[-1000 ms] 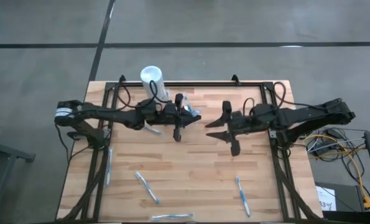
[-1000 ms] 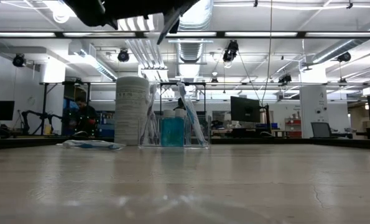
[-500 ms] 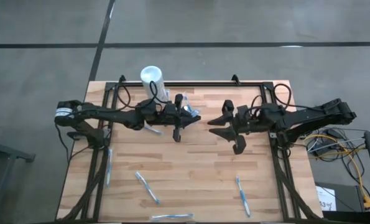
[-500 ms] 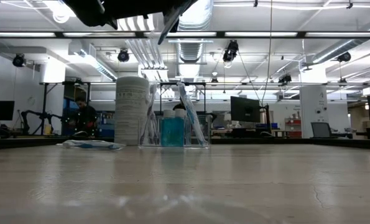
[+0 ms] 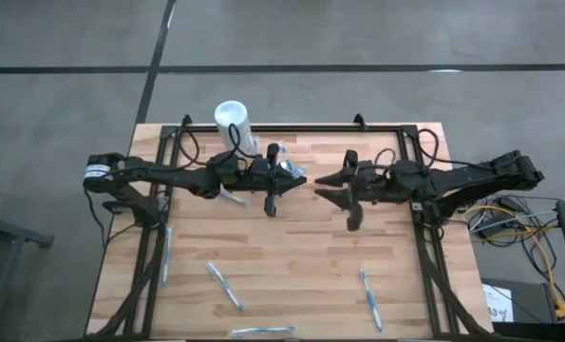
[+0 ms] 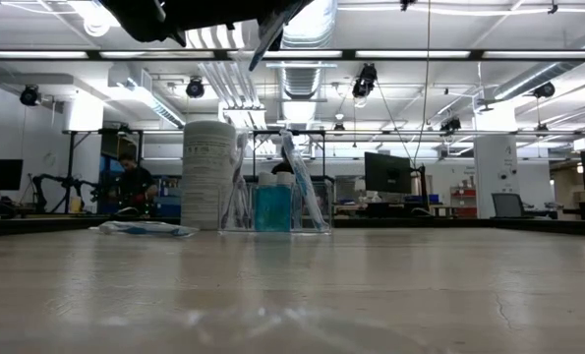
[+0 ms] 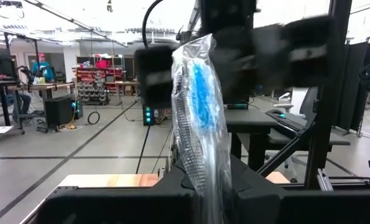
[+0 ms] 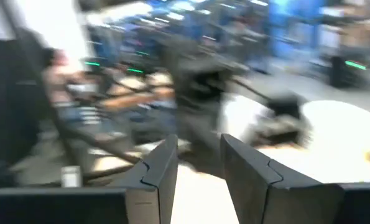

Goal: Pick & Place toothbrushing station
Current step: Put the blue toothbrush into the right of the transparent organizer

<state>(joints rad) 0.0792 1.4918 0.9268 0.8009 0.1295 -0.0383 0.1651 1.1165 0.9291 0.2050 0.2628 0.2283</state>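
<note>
I take the white cylinder (image 5: 233, 122) at the table's (image 5: 291, 256) far edge as my mark. The clear holder (image 6: 272, 218) stands on the wood just beside it, on the side toward the table's middle, with something blue inside and a wrapped toothbrush (image 6: 302, 187) leaning up out of it.

The left gripper (image 5: 296, 180) sits over that same spot, its arm reaching in past the cylinder from the left edge. Its fingers are drawn narrow. In the left wrist view the wrapped brush rises right at the fingers, but I cannot tell whether they pinch it.

The right gripper (image 5: 322, 187) hangs farther from the cylinder, beyond the holder toward the right side, fingers apart with nothing between them. A small gap of bare wood separates the two grippers.

On the near side of the cylinder the middle of the table is open board — plenty of room. Loose toothbrushes lie well away toward the near edge: one (image 5: 224, 286) left of centre, one (image 5: 368, 298) to the right, one (image 5: 166, 255) along the left rail, one (image 5: 261, 331) at the near edge itself. Another (image 5: 232, 198) lies just under the left arm, near the cylinder.
</note>
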